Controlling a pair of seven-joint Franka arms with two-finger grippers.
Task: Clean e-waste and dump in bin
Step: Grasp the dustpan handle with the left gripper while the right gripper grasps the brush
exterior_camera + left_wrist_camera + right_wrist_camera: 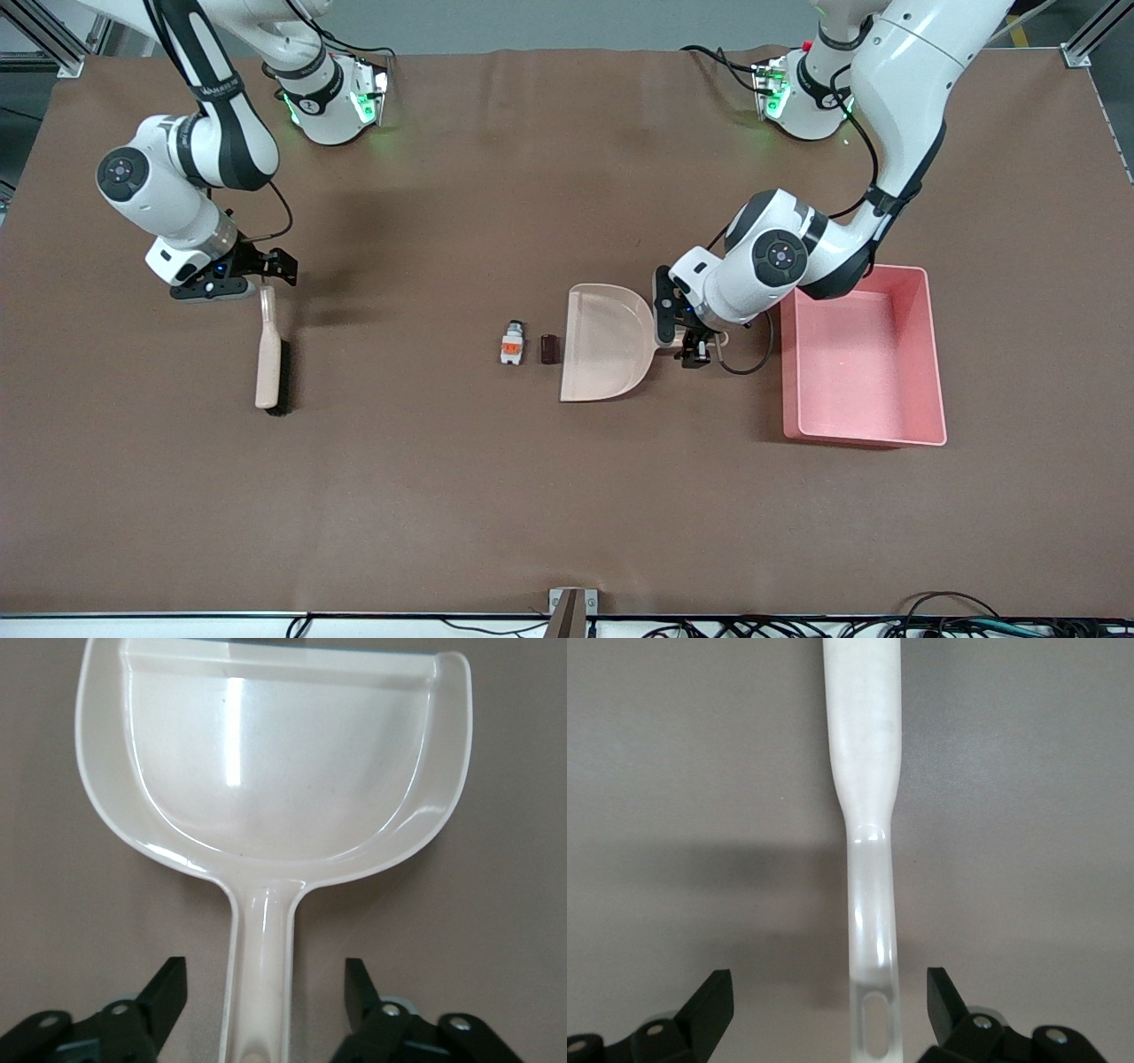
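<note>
Two e-waste pieces lie side by side mid-table: a white-grey component with an orange patch and a dark maroon block. Just beside the block, toward the left arm's end, is the open mouth of a beige dustpan. My left gripper is open and hovers above the dustpan's handle, not yet down around it. The pink bin stands beside it at the left arm's end. My right gripper is open above the brush's handle, not touching it.
The beige brush lies flat at the right arm's end, its dark bristles facing the table's middle. Brown cloth covers the whole table. A small bracket sits at the table edge nearest the front camera.
</note>
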